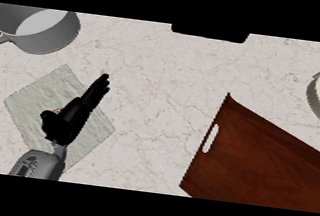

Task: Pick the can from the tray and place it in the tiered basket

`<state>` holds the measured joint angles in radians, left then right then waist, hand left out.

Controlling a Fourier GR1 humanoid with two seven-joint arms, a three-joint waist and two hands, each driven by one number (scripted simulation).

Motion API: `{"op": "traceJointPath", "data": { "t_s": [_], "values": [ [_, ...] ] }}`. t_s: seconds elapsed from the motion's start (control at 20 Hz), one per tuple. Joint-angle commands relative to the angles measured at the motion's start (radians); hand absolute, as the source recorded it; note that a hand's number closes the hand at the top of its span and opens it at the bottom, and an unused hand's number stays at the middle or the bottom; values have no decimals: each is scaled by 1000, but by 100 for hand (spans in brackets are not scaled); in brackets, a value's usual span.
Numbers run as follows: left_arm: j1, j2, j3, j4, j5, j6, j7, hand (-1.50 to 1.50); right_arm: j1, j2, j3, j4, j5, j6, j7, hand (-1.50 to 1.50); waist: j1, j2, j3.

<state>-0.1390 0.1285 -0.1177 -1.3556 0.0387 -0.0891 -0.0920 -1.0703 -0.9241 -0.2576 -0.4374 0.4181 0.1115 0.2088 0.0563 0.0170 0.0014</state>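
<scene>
Left robot hand (pixel 73 112) rests with straight fingers, holding nothing, above a grey cloth (pixel 38 97) on the marble desk (pixel 166 80). Dark wooden tray (pixel 268 163) shows no can; locating it comes first, I judge.

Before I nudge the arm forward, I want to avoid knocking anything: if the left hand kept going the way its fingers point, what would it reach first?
The left hand points up and slightly right, over the grey mat. Beyond the mat's edge lies only bare counter; the pot sits well left of that line. The way looks free, though height is unclear.
</scene>
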Motion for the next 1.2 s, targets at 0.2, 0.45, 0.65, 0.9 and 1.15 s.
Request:
{"op": "traceJointPath", "data": {
  "t_s": [0.2, 0.45, 0.65, 0.9, 1.15],
  "values": [
    [-7, -19, 2, 18, -14, 12, -14, 0, -105, 92, -48, 139, -27, -29, -18, 150, -13, -2, 0],
    [-29, -7, 6, -15, -1, 0, 34, 0, -165, 82, -150, 254, -119, 18, 185, 150, 0, 0, 1],
    [40, 0, 1, -32, -9, -5, 8, 0, -137, 66, -220, 267, -189, 25, 168, -150, -12, -3, 1],
    [-19, 20, 48, -8, 23, -27, 33, 0, -120, 58, -242, 229, -201, -100, 140, -150, -18, -1, 0],
    [-3, -17, 26, -12, -8, 18, 19, 0, -83, -52, -198, 172, -125, -286, 108, -150, -29, -5, 0]
  ]
}}
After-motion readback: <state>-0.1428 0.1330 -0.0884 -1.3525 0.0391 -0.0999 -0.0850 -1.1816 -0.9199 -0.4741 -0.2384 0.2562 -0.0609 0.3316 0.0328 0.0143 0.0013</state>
